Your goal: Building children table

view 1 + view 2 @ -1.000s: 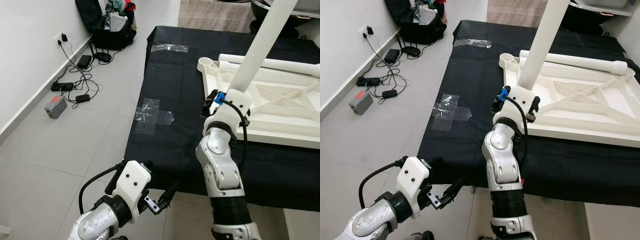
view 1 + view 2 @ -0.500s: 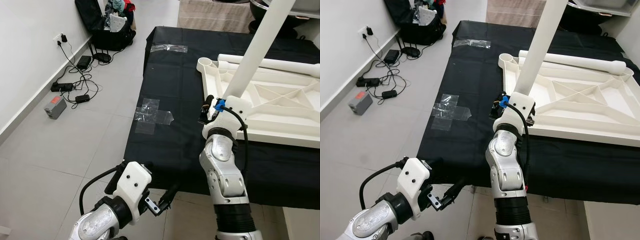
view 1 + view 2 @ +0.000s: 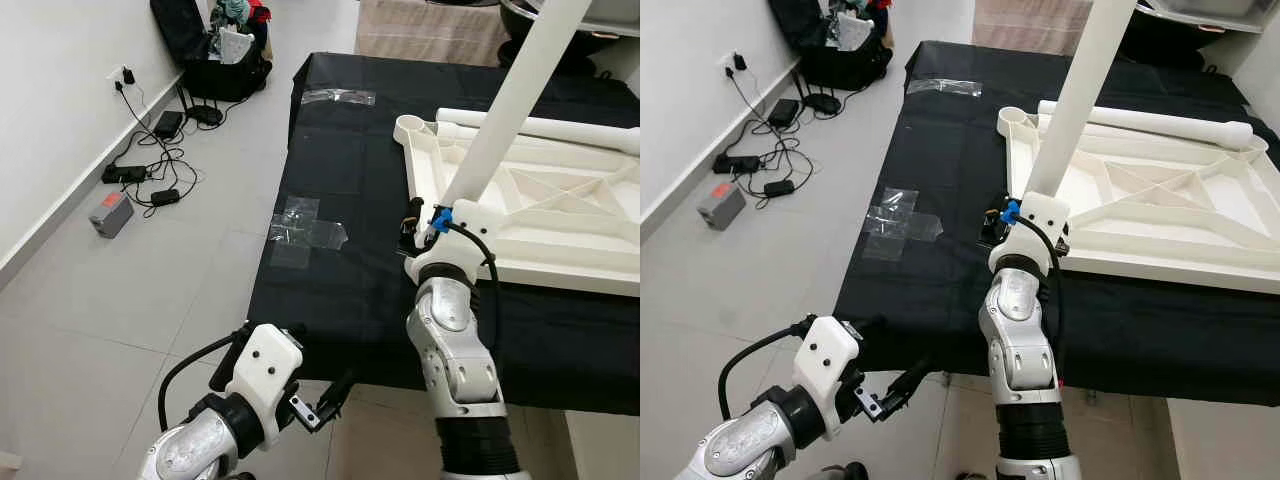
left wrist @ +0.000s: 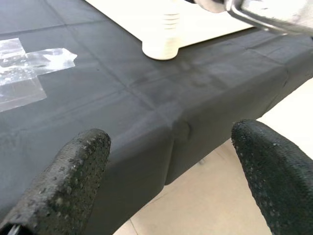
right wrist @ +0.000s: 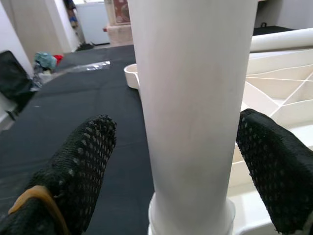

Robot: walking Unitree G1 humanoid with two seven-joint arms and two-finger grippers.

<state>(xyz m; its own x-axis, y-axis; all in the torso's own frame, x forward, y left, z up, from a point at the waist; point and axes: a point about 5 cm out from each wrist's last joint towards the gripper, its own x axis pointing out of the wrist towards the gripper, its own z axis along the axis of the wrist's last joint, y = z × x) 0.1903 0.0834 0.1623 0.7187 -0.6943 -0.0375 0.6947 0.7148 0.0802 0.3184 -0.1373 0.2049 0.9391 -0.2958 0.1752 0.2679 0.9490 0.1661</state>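
A white children's table top (image 3: 560, 235) lies upside down on a black-covered surface (image 3: 340, 170). One white leg (image 3: 505, 100) stands tilted in its near-left corner, its ribbed base (image 4: 168, 29) on the table top. My right gripper (image 3: 438, 213) sits at the foot of that leg. It is open, its fingers (image 5: 73, 171) on either side of the leg (image 5: 190, 107), with a thin gap on one side. A second leg (image 3: 560, 128) lies along the far rim beside an empty socket (image 3: 412, 126). My left gripper (image 3: 322, 365) hangs open below the surface's front edge, holding nothing.
Patches of clear tape (image 3: 305, 230) stick to the black cloth. On the tiled floor to the left lie cables and a power strip (image 3: 150, 170), a grey box (image 3: 110, 213) and an open black bag (image 3: 215, 50) by the wall.
My right gripper has slid slightly right and down along the leg toward its base, and the forearm stands straighter. The left arm has not moved.
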